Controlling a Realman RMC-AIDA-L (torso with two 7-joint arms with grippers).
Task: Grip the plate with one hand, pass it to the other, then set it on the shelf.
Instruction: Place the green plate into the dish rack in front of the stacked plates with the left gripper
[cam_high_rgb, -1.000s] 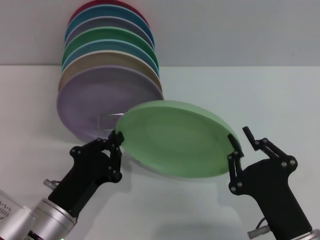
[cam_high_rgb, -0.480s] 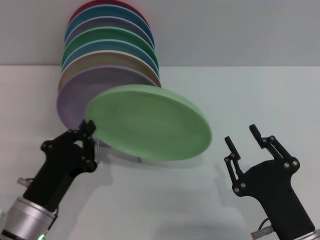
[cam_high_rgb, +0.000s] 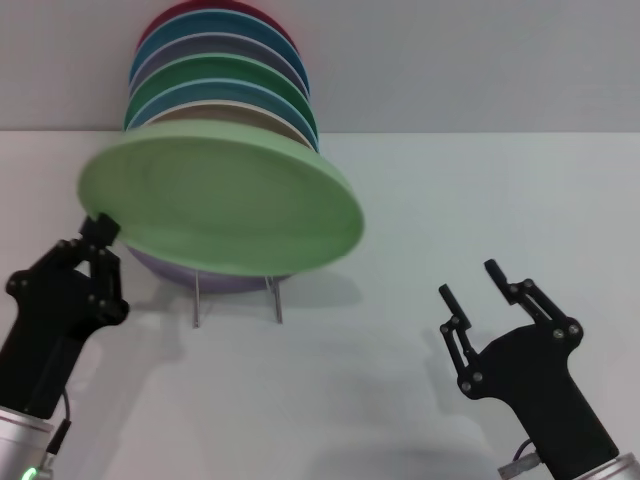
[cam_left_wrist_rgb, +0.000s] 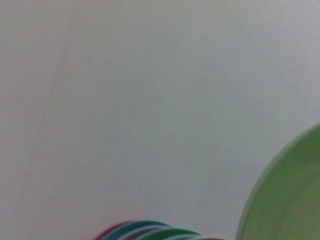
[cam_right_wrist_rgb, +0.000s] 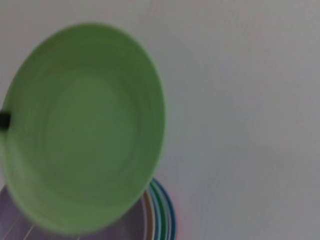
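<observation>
White surface (cam_high_rgb: 480, 220) fills the head view, running back to a pale wall.

Row of upright plates (cam_high_rgb: 215, 75) at back left: red rearmost, then blue, grey-lilac, dark green, another blue, tan, and a lilac plate (cam_high_rgb: 185, 276) at the front, of which only the lower edge shows. 7 rims can be counted; the front ones are mostly hidden.

Plate (cam_high_rgb: 225, 205), pastel green, held off the surface in front of the row, tilted, its hollow face toward the camera. It covers most of the lilac plate and the upper part of the shelf. Right wrist view shows the same plate (cam_right_wrist_rgb: 82, 127) with the stacked rims showing past its edge; left wrist view catches only an arc of its rim (cam_left_wrist_rgb: 287, 200).

Left end effector (cam_high_rgb: 100, 235), black, at far left, clenched on the plate's left rim; fingers (cam_high_rgb: 98, 232) pinch the edge.

Right end effector (cam_high_rgb: 470, 285), black, low at right, well apart from the plate, fingers spread and released, nothing between them.

Shelf (cam_high_rgb: 238, 298), thin silver wire; only 2 upright legs and part of the base show under the plate, standing on the surface.
</observation>
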